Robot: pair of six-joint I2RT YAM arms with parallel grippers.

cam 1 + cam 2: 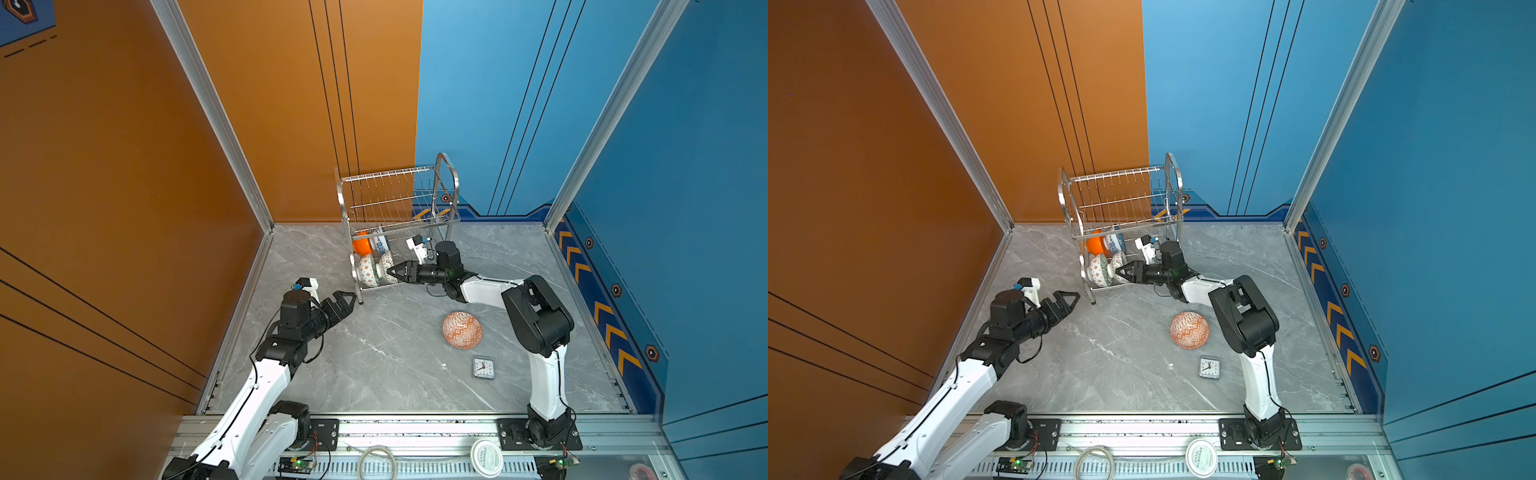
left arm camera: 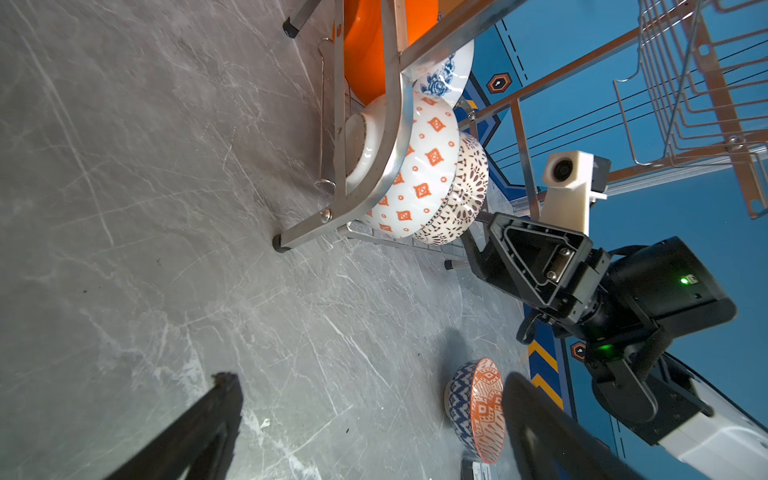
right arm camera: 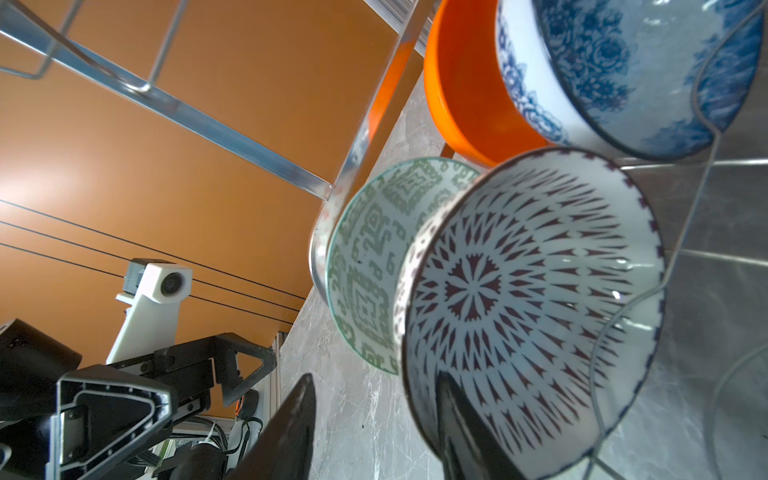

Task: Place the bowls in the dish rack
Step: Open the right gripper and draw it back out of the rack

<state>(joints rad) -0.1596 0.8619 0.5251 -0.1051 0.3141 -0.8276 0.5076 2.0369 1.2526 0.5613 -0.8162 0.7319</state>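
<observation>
Back edge of the worktop [image 1: 374, 365]: one dish rack [image 1: 386, 199] stands near its middle, two shelves high.
Lower shelf: four bowls stand on edge, mouths turned toward the right arm. The orange bowl [image 3: 461, 95] and blue floral bowl [image 3: 615, 62] form the rear pair, and the diamond bowl [image 2: 419, 166] and lattice bowl [image 3: 532, 291] form the front pair (the lattice bowl's foot sits in the diamond bowl's mouth).
Loose bowl [image 1: 462, 330]: one, orange-red inside, mouth up on the worktop toward the right edge, well apart from the rack.
Bowl count: five — four racked, one on the worktop.
Right gripper [image 1: 391, 272]: at the lattice bowl's rim, with one finger [image 3: 457, 424] inside the bowl and the other outside and clear of it. The jaws are parted and clamp nothing.
Left gripper [image 1: 349, 302]: spread wide and empty — over the worktop toward the left edge, tips near the rack's front left foot.
Clock [image 1: 484, 368]: one, small and square, lying flat nearer the front edge than the loose bowl and apart from it.
</observation>
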